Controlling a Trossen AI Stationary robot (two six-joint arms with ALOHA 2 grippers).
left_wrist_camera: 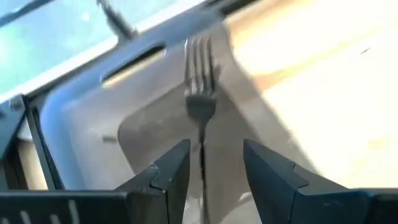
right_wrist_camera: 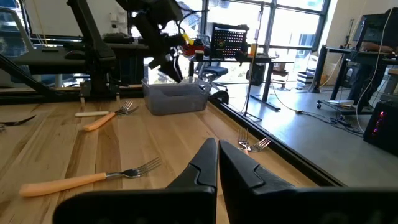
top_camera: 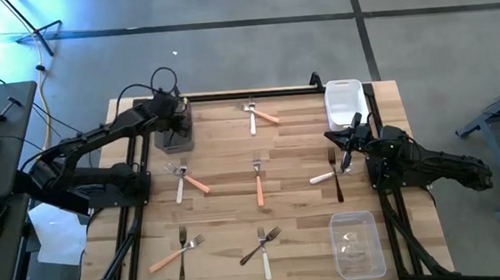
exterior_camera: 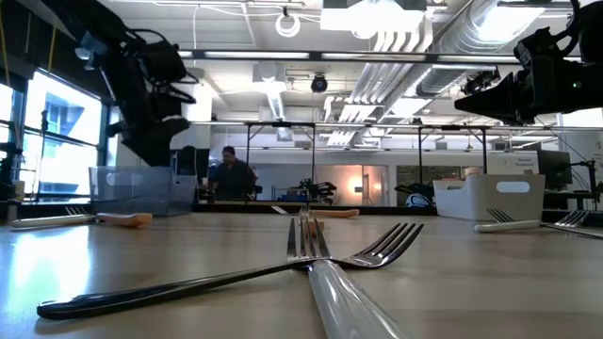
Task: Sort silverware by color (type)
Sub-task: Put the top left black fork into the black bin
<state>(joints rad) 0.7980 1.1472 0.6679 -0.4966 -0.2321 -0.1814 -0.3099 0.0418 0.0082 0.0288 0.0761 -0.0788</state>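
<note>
My left gripper (left_wrist_camera: 214, 165) is open above the grey bin (top_camera: 174, 135) at the table's far left. A dark-handled fork (left_wrist_camera: 200, 93) shows between its fingers, over the bin's floor, tines pointing away. My right gripper (right_wrist_camera: 217, 168) is shut and holds nothing. It hovers near the right edge (top_camera: 349, 147), just near of the white bin (top_camera: 343, 99). Other forks lie flat in crossed pairs: white and orange (top_camera: 253, 115), white and orange (top_camera: 184, 178), dark and white (top_camera: 331, 168), orange and dark (top_camera: 178, 251), dark and white (top_camera: 262, 246). One orange fork (top_camera: 259, 186) lies alone. My left gripper: the fork's thin dark handle (left_wrist_camera: 201, 163) runs close beside one finger (left_wrist_camera: 174, 171) in the wide gap. It is not pinched between the two fingers. I cannot tell whether it touches that finger.
A clear bin (top_camera: 356, 243) stands at the near right corner. Black rails frame the table's far edge and both sides. In the low view the crossed dark and white forks (exterior_camera: 311, 268) lie close in front. Bare wood shows between the fork pairs.
</note>
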